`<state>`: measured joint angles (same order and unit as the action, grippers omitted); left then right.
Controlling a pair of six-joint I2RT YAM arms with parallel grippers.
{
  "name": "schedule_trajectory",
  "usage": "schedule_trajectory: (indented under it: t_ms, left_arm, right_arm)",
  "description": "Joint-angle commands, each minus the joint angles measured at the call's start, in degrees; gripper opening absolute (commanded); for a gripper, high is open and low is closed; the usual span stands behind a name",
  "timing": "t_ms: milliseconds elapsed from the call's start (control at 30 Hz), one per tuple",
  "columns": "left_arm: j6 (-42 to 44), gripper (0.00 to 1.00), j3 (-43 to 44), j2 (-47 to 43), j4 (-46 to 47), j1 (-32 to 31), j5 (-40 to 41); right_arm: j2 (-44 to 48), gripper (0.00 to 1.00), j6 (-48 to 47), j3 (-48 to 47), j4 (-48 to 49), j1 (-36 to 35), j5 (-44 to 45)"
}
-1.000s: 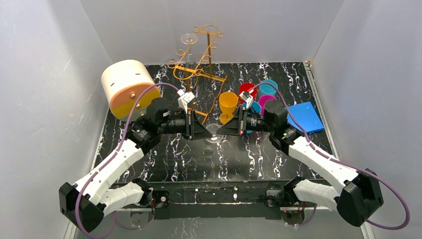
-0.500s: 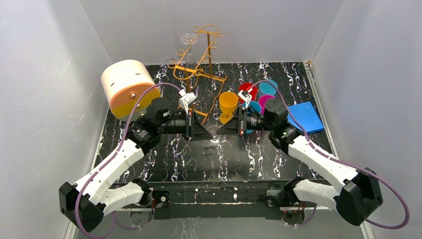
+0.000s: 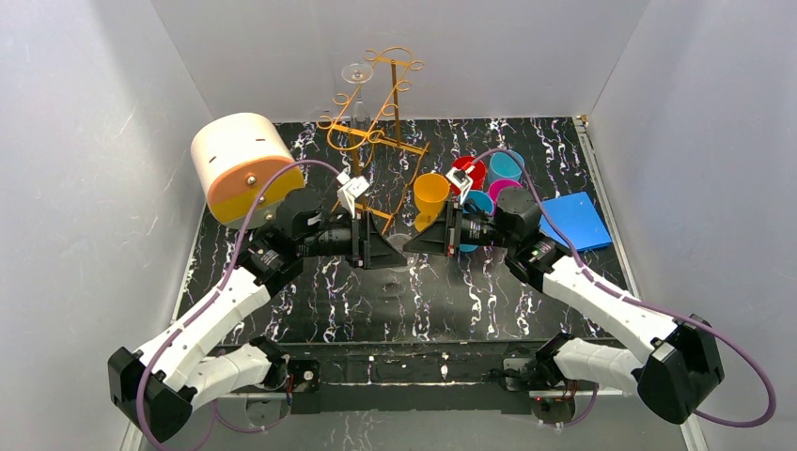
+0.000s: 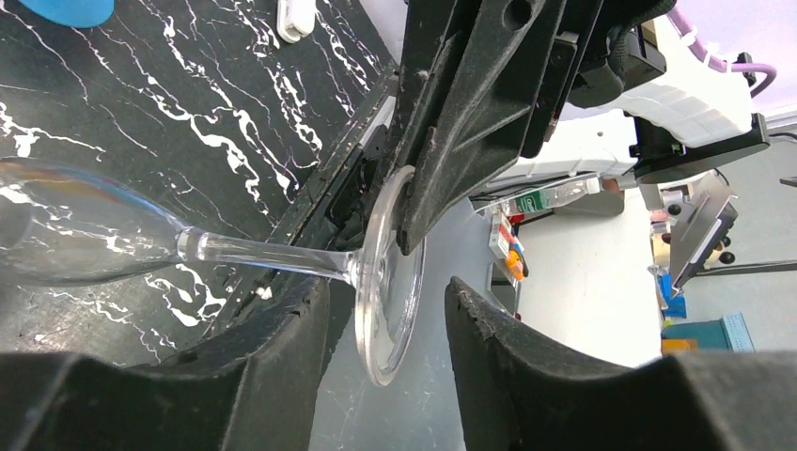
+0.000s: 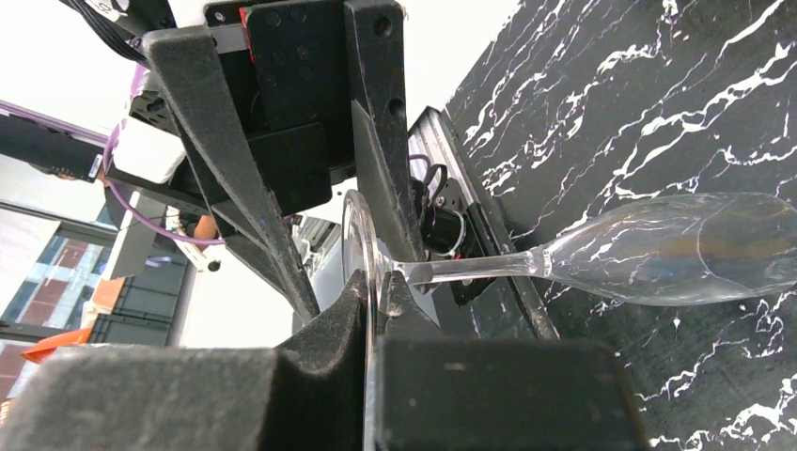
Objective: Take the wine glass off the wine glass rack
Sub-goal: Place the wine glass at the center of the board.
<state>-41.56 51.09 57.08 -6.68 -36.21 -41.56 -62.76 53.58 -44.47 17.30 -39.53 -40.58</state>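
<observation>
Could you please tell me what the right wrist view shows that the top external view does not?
Only the right wrist view: the right gripper shut on the foot rim of the wine glass, which is held upside down, and the left gripper open around that foot. Only the top external view: the wine glass rack with a second glass hanging from it, the coloured cups and the cream-and-orange box. Both: the two grippers meeting tip to tip above the black marbled table.
</observation>
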Motion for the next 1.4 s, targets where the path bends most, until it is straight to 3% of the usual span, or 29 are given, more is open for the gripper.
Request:
schedule_trajectory:
  t_ms: [0,167,367,467,633,767,867,1000,1167,1367]
  left_arm:
    - [-2.15,0.41,-1.48,-3.03,2.52,-0.44,-0.55]
    - [-5.41,0.15,-4.45,-4.61,6.40,-0.52,0.62]
    - [-6.07,0.00,-5.27,-4.45,9.27,-0.51,3.59]
    - [-5.65,0.00,-6.23,-5.18,10.97,-0.53,2.98]
    - [-0.79,0.00,-8.29,-8.08,11.81,-0.53,0.69]
    - [5.37,0.00,-9.52,-10.55,10.38,-0.53,-0.17]
    - [8.54,0.00,-10.53,-12.17,9.51,-0.52,-0.65]
    - [13.37,0.00,-12.51,-14.77,9.98,-0.50,-2.06]
    - [16.64,0.00,-14.08,-16.99,9.90,-0.53,-4.31]
    - [19.42,0.00,-14.97,-17.59,13.64,-0.53,-15.57]
  right_arm:
    - [2.35,0.01,-2.39,-1.05,7.00,-1.62,2.57]
    - [2.70,0.01,-3.61,-0.45,8.61,-2.19,3.55]
    - [3.17,0.01,-3.47,0.35,8.99,-2.40,2.96]
    - [3.51,0.02,-2.52,0.78,8.95,-2.40,2.32]
    - [5.15,0.38,-2.74,-0.23,6.12,-2.40,5.75]
    - [7.05,0.54,-3.67,-1.18,2.23,-2.35,9.95]
    - [8.22,0.60,-5.65,-3.39,-3.21,-2.26,13.93]
    - [9.15,0.65,-9.03,-6.11,-15.97,-2.27,28.28]
    - [8.57,0.68,-9.29,-5.91,-14.21,-2.09,24.95]
    - [6.40,0.74,-10.54,-8.89,-19.32,-1.58,25.36]
